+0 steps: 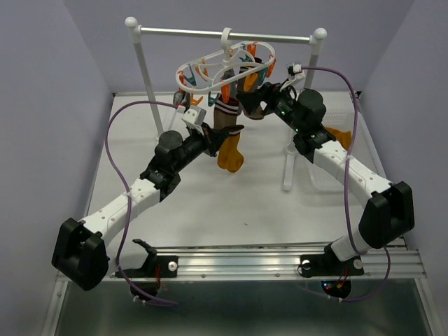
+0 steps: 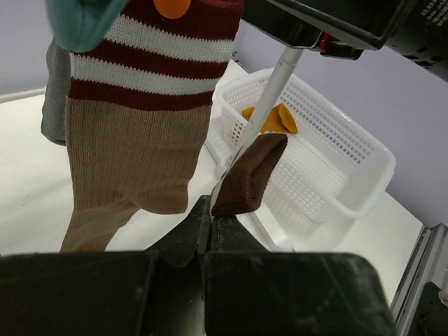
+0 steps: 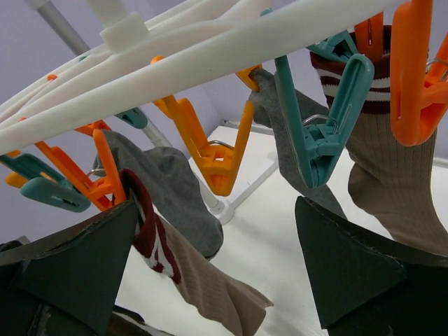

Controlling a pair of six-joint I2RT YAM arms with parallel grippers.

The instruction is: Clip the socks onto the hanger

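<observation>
The white oval hanger (image 1: 222,68) hangs from the rack's crossbar with orange and teal clips. Several socks hang clipped to it: a maroon-and-white striped tan one (image 2: 140,105), grey ones (image 3: 171,185) and another striped one (image 3: 392,168). My left gripper (image 2: 210,210) is shut on the dark brown end of a sock (image 2: 248,175). From above, a mustard-orange sock body (image 1: 231,155) hangs below the left gripper (image 1: 214,140). My right gripper (image 3: 215,203) stands open just under the clips, with an orange clip (image 3: 217,164) above the gap between its fingers. In the top view the right gripper (image 1: 260,98) sits under the hanger's right side.
A white mesh basket (image 2: 343,168) stands at the right with an orange sock (image 2: 269,119) inside. The two-post white rack (image 1: 144,66) with its metal crossbar (image 1: 182,31) spans the back. One rack post (image 2: 269,98) rises right beside my left gripper's sock.
</observation>
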